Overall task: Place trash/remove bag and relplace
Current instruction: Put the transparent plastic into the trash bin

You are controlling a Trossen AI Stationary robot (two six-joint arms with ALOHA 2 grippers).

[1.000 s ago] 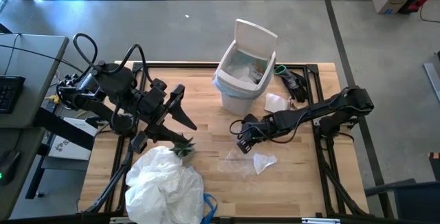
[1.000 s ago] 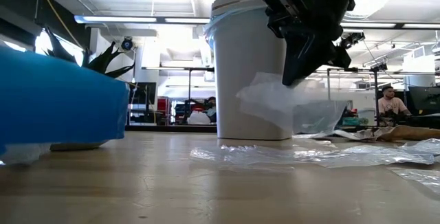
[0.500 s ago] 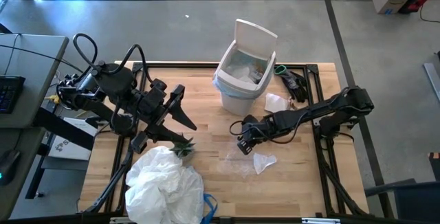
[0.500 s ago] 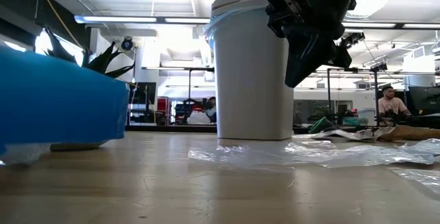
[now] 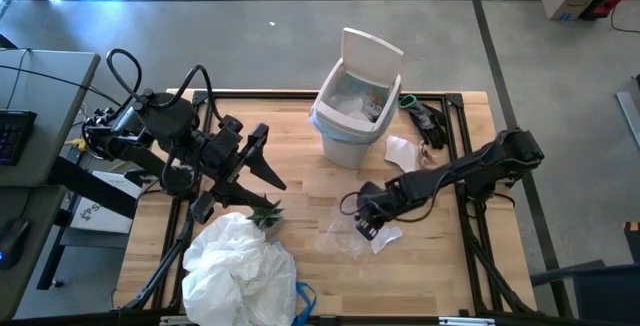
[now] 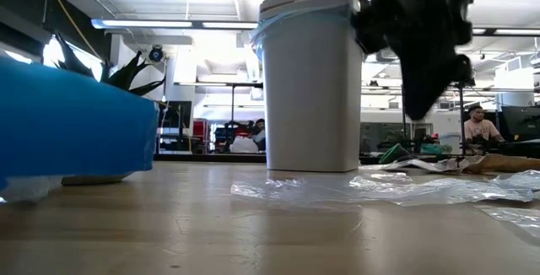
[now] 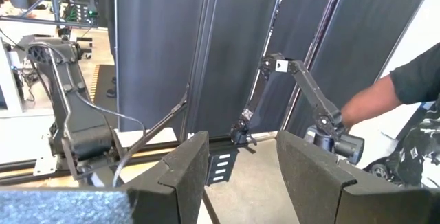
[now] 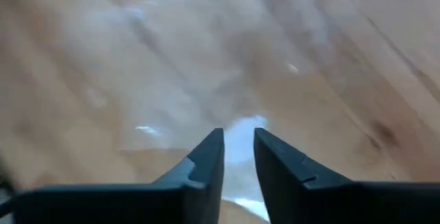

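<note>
The right gripper is hovering over a clear plastic wrapper on the table, its fingers slightly parted and holding nothing — apparently the trash-collecting step. Next, it would need to lower and pinch a piece. Two white paper scraps are lying nearby. One white bin, blue-lined, is standing behind. The left gripper is waiting open, empty, beside one white bag.

Motion-blurred clear plastic wrapper on table.
</note>
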